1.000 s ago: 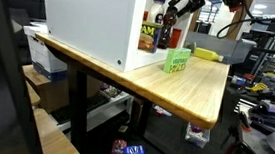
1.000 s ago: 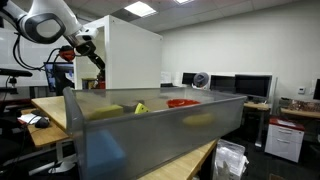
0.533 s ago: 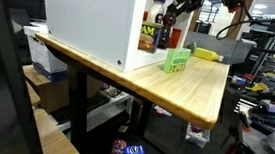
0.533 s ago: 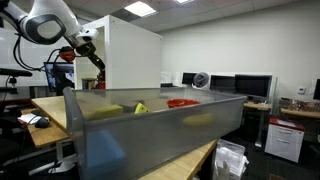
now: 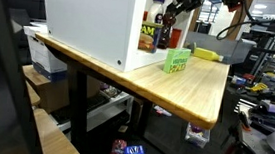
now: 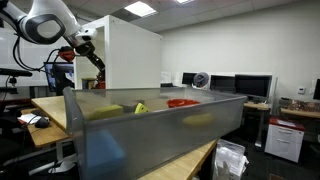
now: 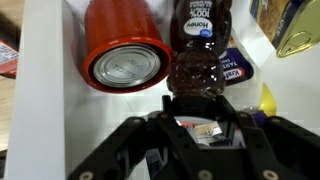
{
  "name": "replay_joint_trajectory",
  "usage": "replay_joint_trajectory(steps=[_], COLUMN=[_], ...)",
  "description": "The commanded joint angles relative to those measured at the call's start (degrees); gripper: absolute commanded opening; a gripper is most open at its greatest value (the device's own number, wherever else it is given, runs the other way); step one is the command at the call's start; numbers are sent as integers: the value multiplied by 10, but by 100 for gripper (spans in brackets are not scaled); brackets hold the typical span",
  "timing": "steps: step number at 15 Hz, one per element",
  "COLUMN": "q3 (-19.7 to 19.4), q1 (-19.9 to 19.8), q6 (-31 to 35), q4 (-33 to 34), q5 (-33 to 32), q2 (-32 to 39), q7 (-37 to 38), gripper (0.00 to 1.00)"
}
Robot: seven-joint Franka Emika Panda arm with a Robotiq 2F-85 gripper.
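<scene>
In the wrist view my gripper [image 7: 198, 103] reaches into a white cabinet, its fingers [image 7: 166, 101] pressed against both sides of a dark brown squeeze bottle [image 7: 196, 45] with a white label. A red can [image 7: 124, 55] with a metal lid stands just to the bottle's left. In an exterior view the gripper [image 5: 173, 10] sits at the top of the bottle [image 5: 165, 31] at the open side of the white cabinet [image 5: 87, 22]. It also shows by the cabinet in an exterior view [image 6: 96, 58].
A gold tin [image 7: 296, 35], a blue-labelled pack [image 7: 238, 66] and a yellow item [image 7: 267, 100] crowd the bottle's right. A green box [image 5: 178, 61] and a yellow bottle [image 5: 208, 54] lie on the wooden table [image 5: 191, 92]. A grey bin [image 6: 160, 130] fills the foreground.
</scene>
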Motion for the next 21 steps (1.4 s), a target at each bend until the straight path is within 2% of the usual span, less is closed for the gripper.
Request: replay_joint_trajectory(steps=[1, 13, 18, 21], q3=[18, 56, 97, 133], q1=[-15, -18, -45, -79], q6=[11, 28, 59, 85], q4=[-10, -30, -46, -54], q5=[-34, -85, -115, -137], q2=[-12, -30, -35, -40], q7=[17, 16, 25, 31], gripper=[20, 20, 20, 20])
